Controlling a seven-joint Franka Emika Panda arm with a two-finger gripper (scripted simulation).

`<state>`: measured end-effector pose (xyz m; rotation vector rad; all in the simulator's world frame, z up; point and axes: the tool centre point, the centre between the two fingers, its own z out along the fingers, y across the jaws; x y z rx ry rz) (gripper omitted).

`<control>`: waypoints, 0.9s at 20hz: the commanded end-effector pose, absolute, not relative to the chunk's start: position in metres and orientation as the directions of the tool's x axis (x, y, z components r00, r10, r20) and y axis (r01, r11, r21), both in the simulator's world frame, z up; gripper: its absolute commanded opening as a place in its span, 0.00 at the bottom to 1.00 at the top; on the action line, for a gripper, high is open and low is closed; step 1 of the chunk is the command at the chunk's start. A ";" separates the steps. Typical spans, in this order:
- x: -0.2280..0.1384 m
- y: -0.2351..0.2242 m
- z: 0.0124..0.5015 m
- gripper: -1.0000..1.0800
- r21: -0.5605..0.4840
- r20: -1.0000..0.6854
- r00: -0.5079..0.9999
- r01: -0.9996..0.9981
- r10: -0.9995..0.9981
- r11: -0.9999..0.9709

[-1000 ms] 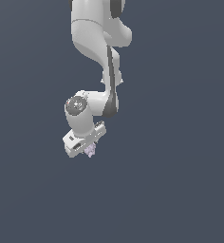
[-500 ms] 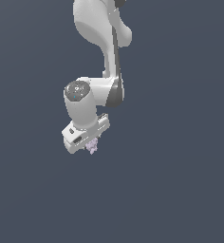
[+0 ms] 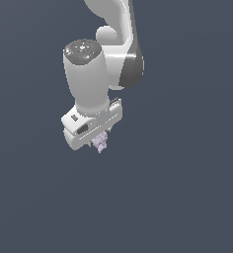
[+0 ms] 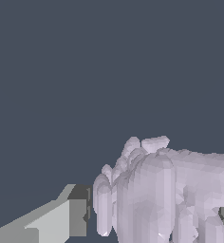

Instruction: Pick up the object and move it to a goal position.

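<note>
The end effector [image 3: 99, 141] pinches the object [image 3: 100, 142], which pokes out at its 5 o'clock corner, and such a shallow grip on bumps could slip during transport.

Floor [image 3: 187, 197]: flat, plain dark grey-blue everywhere, both views. No edge or mark shows. Cannot tell anything resting on it.

Open space all round the end effector [image 3: 99, 142]; no obstacles visible
</note>
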<state>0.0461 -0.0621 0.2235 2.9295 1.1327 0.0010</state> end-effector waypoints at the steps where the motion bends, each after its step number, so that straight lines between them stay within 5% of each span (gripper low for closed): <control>1: 0.050 -0.054 0.252 0.00 0.000 0.000 0.740 0.673 0.673 -0.740; 18: 0.077 -0.012 0.398 0.00 0.000 0.000 0.740 0.672 0.672 -0.740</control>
